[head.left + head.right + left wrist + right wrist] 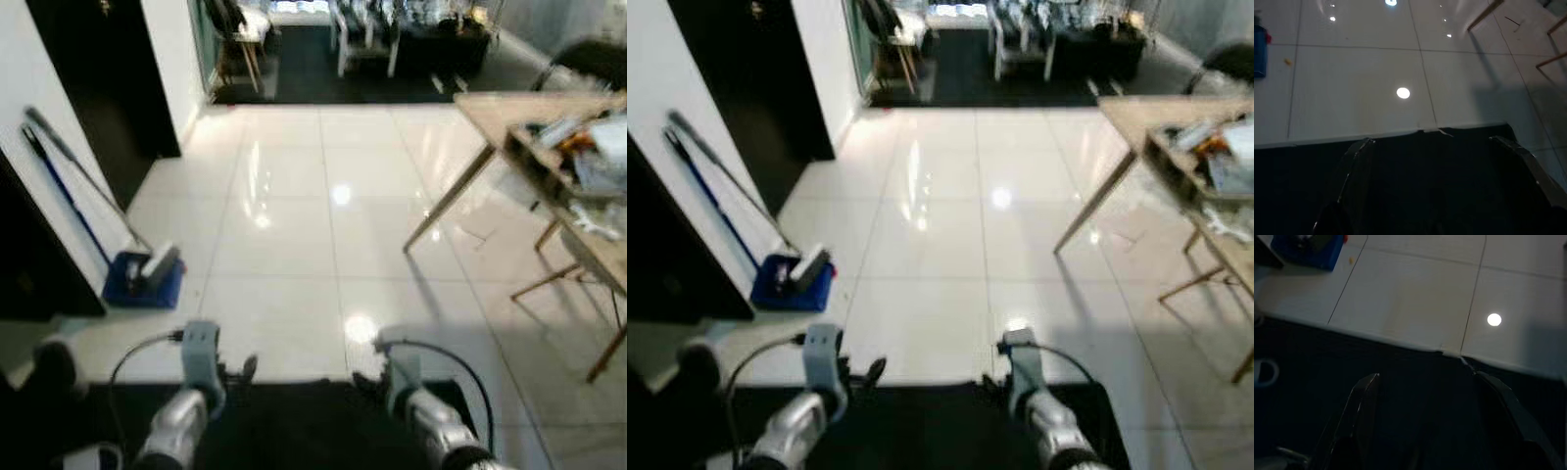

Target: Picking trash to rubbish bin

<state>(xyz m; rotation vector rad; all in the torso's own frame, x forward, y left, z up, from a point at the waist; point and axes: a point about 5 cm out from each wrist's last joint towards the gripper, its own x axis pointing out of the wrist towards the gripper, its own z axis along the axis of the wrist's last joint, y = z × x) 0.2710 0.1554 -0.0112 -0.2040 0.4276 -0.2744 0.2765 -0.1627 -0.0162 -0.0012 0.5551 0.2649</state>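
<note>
A tiny yellow scrap (1287, 61) lies on the white tiled floor beside a blue dustpan; the same scrap (1350, 260) appears in the right wrist view. Both silver arms reach forward low over a dark mat (294, 421). My left gripper (1431, 139) is open, its two black fingers spread over the mat's edge with nothing between them. My right gripper (1426, 375) is open as well, over the same edge and holding nothing. In the head views the left gripper (240, 372) and right gripper (364, 384) sit side by side.
A broom handle (83, 181) leans on the left wall above the blue dustpan. A wooden table (509, 108) with a cluttered tray on it stands at the right. Chairs (362, 39) and a dark rug are at the far end. A white slipper (93, 455) lies bottom left.
</note>
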